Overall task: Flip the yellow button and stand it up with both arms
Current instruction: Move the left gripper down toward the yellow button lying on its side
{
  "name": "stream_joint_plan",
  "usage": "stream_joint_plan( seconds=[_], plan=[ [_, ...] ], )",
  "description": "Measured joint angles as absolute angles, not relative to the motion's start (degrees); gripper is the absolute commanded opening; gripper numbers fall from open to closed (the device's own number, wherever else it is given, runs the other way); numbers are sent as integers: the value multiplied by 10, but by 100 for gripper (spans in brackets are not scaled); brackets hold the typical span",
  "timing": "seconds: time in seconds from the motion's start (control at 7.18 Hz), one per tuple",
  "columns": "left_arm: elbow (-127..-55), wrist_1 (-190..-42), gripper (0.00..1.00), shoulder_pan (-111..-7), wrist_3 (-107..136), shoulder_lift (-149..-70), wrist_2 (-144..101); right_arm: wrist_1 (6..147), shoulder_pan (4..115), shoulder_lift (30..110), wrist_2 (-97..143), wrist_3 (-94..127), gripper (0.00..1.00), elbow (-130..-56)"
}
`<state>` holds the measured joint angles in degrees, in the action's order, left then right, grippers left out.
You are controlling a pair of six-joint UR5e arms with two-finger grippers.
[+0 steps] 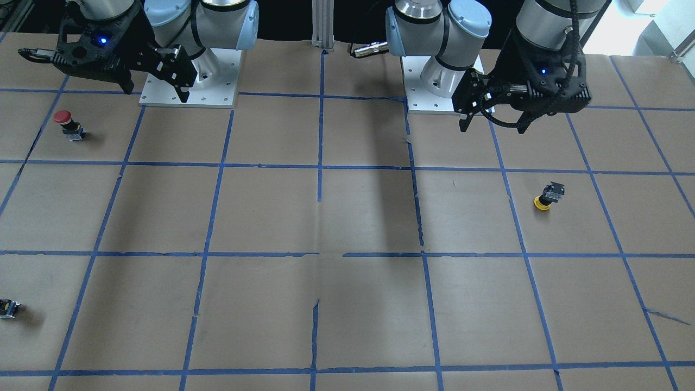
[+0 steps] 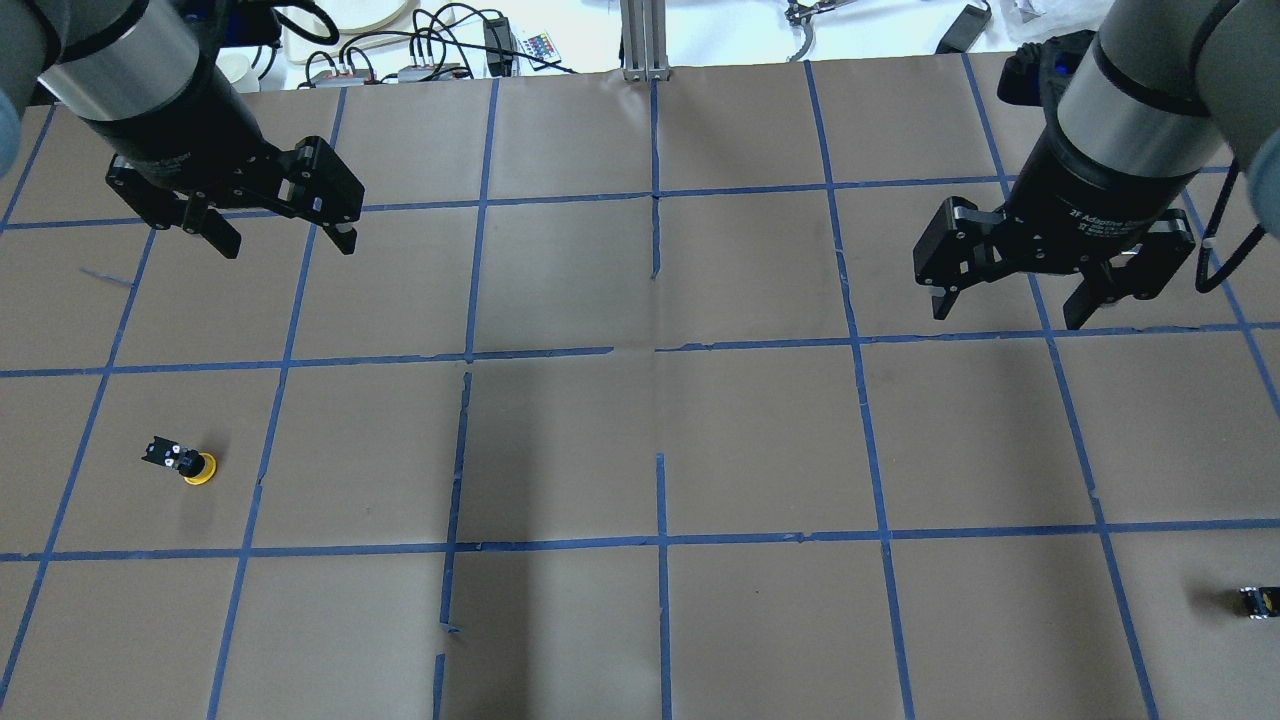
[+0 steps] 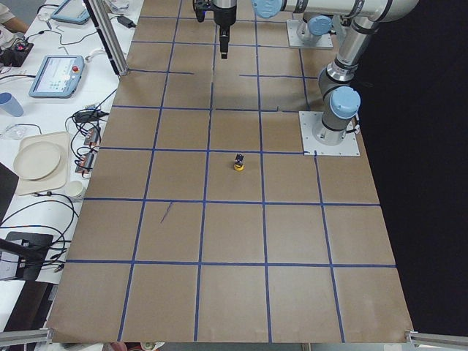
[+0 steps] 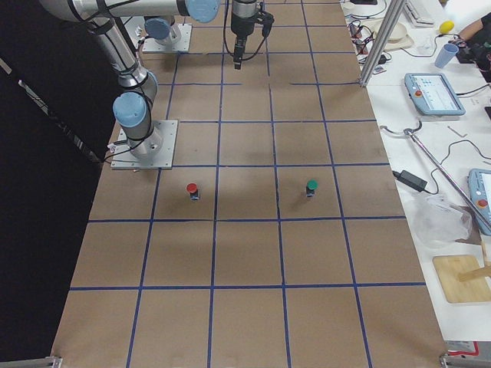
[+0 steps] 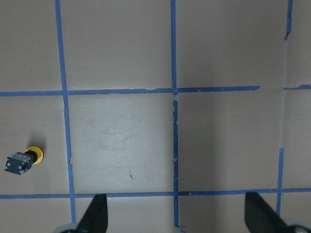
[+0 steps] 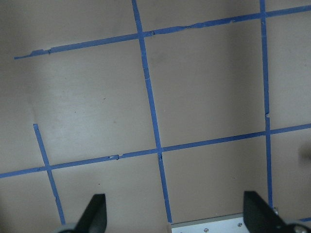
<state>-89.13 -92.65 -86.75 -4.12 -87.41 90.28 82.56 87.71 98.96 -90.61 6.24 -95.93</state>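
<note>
The yellow button (image 1: pixel 548 196) rests upside down on its yellow cap, with the black body tilted upward, on the brown paper table. It also shows in the overhead view (image 2: pixel 183 462), the exterior left view (image 3: pixel 238 162) and at the left edge of the left wrist view (image 5: pixel 22 160). My left gripper (image 2: pixel 287 243) hangs open and empty above the table, well away from the button, off to one side of it. It also shows in the front-facing view (image 1: pixel 493 128). My right gripper (image 2: pixel 1006 315) hangs open and empty over the other half of the table.
A red-capped button (image 1: pixel 68 124) stands near the right arm's base plate (image 1: pixel 217 100). A small dark block with a yellow spot (image 2: pixel 1258 601) sits at the overhead view's right edge. A green-capped button (image 4: pixel 311 187) shows in the exterior right view. Cables and devices (image 2: pixel 420 55) lie beyond the far edge.
</note>
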Motion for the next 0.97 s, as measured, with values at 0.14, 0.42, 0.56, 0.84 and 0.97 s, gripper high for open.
stream_joint_plan(
  seconds=[0.14,0.42,0.56,0.84,0.97],
  plan=[
    [-892,-925,100,-866,-43,-874,904,826,877,990,-905,62,100,-959],
    [-897,-928,100,-856,-61,-876,906,826,877,990,-900,62,100,-957],
    [-907,-928,100,-838,-108,-879,908,826,877,990,-900,62,100,-956],
    [-943,-908,100,-768,-193,-886,908,827,876,991,-901,62,100,-954],
    [-967,-872,100,-737,-245,-891,908,827,876,990,-903,62,100,-954]
  ],
)
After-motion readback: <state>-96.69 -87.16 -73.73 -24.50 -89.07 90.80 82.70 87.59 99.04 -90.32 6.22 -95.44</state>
